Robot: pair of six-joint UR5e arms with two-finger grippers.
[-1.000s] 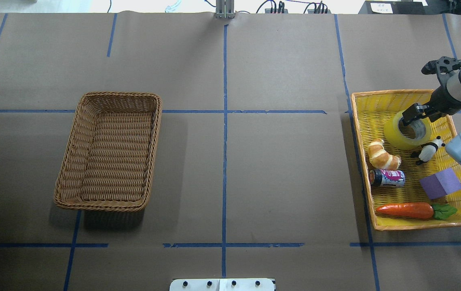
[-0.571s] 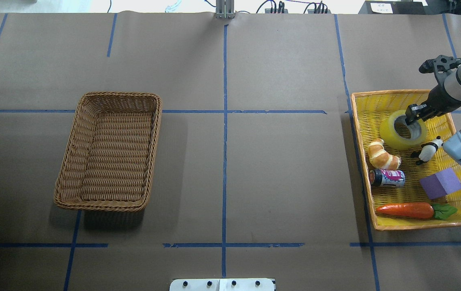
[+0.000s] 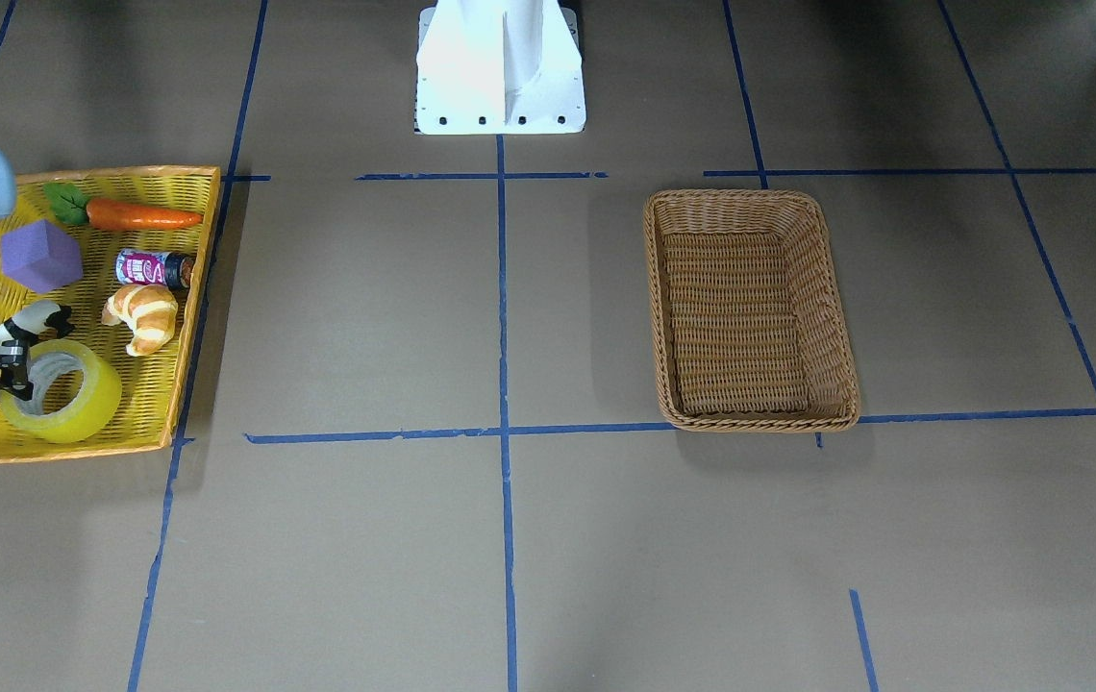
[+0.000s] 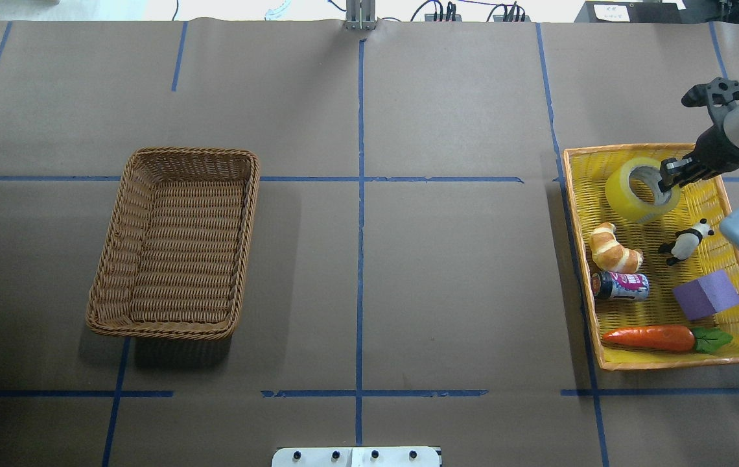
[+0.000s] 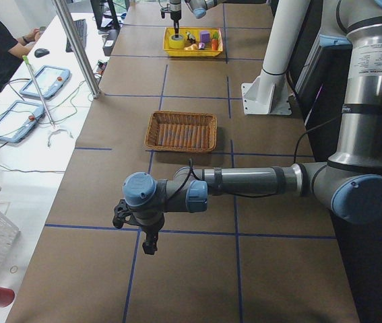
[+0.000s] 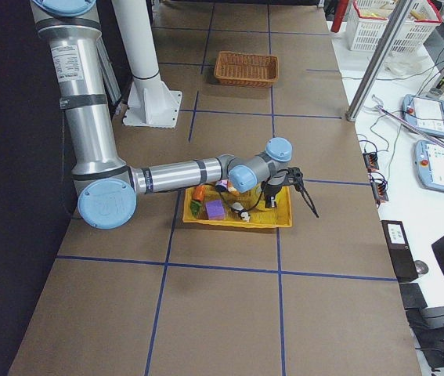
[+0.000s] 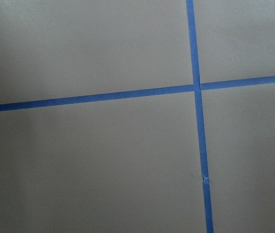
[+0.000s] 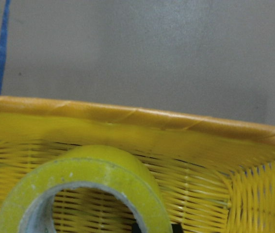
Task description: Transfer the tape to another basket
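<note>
The yellow-green tape roll (image 4: 623,194) is tilted at the far end of the yellow tray (image 4: 575,220), seemingly lifted off its floor. My right gripper (image 4: 668,178) is shut on the roll's right wall, one finger inside the grey-white core. The front-facing view shows the tape (image 3: 77,399) and the gripper (image 3: 8,373). The right wrist view shows the roll (image 8: 98,167) just below the camera. The brown wicker basket (image 4: 175,243) stands empty at the table's left. My left gripper (image 5: 147,235) shows only in the exterior left view, over bare table; I cannot tell its state.
In the yellow tray lie a croissant (image 4: 614,248), a panda figure (image 4: 686,241), a can (image 4: 621,285), a purple cube (image 4: 706,294) and a carrot (image 4: 651,337). Blue tape lines cross the brown table. The robot's white base (image 3: 500,67) is at the near edge.
My right gripper has closed on the tape, and the roll has tipped up more. Nothing else has moved.
</note>
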